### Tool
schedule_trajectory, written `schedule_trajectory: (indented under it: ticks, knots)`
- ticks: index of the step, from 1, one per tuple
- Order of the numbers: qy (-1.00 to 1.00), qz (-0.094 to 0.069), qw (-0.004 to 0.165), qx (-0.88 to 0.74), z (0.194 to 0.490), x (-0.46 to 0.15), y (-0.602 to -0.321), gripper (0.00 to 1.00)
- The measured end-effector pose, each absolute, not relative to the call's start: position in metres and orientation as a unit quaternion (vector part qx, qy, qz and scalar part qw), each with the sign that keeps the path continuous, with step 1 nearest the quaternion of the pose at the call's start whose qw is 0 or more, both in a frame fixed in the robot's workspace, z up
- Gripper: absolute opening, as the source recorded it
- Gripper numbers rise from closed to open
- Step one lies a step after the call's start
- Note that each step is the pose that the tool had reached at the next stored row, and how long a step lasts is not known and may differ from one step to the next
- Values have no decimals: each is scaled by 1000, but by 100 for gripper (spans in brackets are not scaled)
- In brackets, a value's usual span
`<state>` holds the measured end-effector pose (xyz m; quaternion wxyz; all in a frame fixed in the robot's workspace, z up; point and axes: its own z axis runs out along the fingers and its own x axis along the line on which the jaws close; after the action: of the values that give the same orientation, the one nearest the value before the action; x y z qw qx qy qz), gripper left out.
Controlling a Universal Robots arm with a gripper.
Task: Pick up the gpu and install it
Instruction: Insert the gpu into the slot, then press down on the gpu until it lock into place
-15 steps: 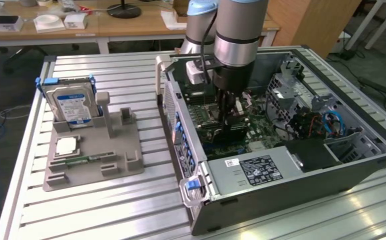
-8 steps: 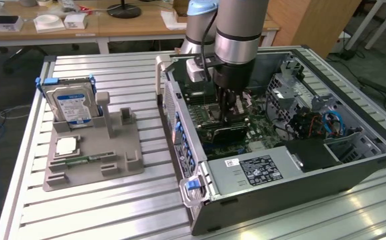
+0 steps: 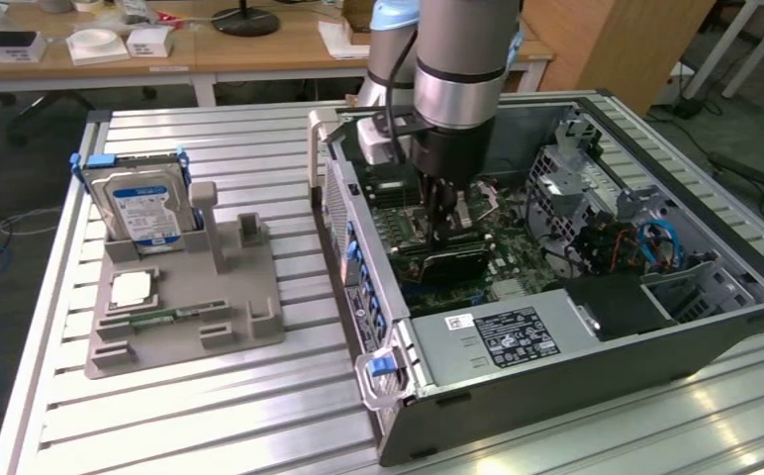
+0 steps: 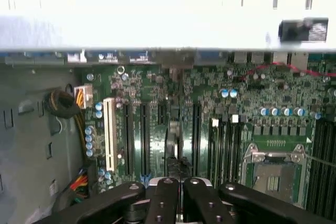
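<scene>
1. Nearest the wrist camera, the black jaws of the gripper (image 4: 179,195) are pressed together, pinching the upper edge of the thin black gpu card (image 4: 171,140).
2. The card stands edge-up over a black motherboard slot (image 4: 143,129), probably so it can seat straight.
3. The open grey computer case (image 3: 580,341) lies on the ribbed metal counter (image 3: 237,396).
4. A grey holder tray (image 3: 204,297) keeps the silver hard drive (image 3: 142,210) upright, well apart.

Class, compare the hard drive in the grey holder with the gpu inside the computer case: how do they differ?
The hard drive is silver with a blue-white label; the gpu is dark.
The hard drive stands upright in the grey holder, untouched; the gpu sits on the motherboard beneath the gripper.
Both are flat, rectangular computer parts.
</scene>
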<state>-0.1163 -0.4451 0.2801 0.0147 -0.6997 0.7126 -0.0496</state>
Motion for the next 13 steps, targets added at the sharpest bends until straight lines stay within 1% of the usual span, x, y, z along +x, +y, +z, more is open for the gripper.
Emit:
schedule_trajectory:
  ticks: [9,13]
  knots:
    - [713,-49,14,-700,278,-136,-445,10]
    - [713,-33,-2,-701,277,-136,-445,10]
